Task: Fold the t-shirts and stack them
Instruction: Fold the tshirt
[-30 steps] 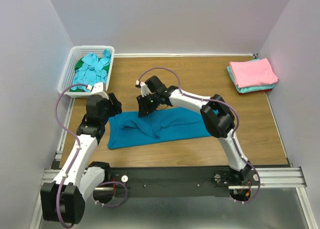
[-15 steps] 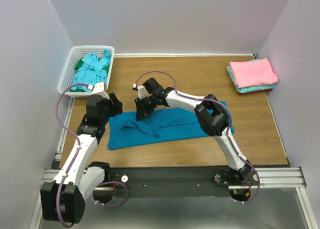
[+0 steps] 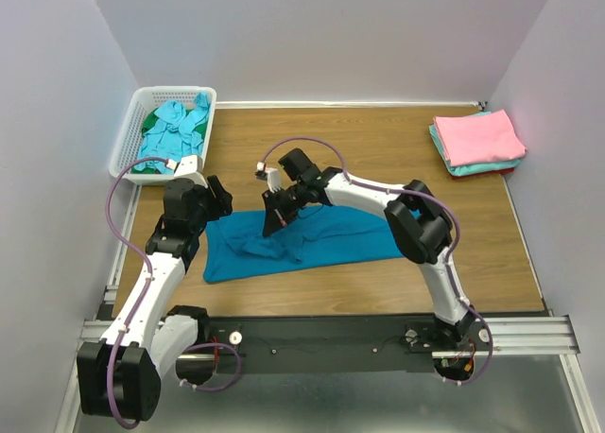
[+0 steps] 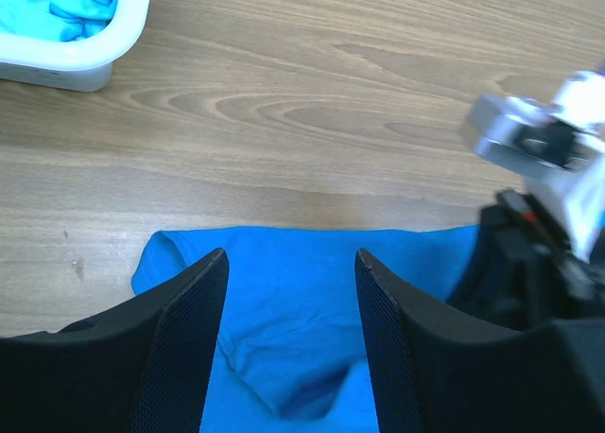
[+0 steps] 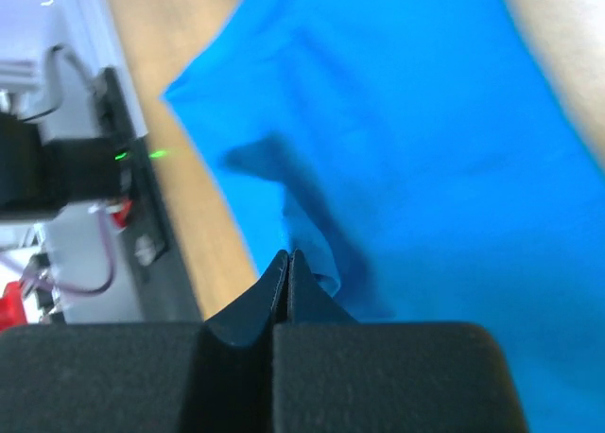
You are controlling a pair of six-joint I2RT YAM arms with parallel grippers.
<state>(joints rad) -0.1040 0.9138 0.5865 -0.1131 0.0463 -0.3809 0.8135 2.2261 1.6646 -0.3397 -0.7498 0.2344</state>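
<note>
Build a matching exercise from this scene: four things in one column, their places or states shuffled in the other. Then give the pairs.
Things
1. teal-blue t-shirt
2. pink t-shirt
3. white basket
4. left pincer

Places or states
A. open, poised over blue cloth
B. far left corner of the table, with crumpled shirts inside
C. top of the folded stack at the far right
D. spread out mid-table, loosely wrinkled

Pairs: 1-D, 2-C, 3-B, 4-A
</note>
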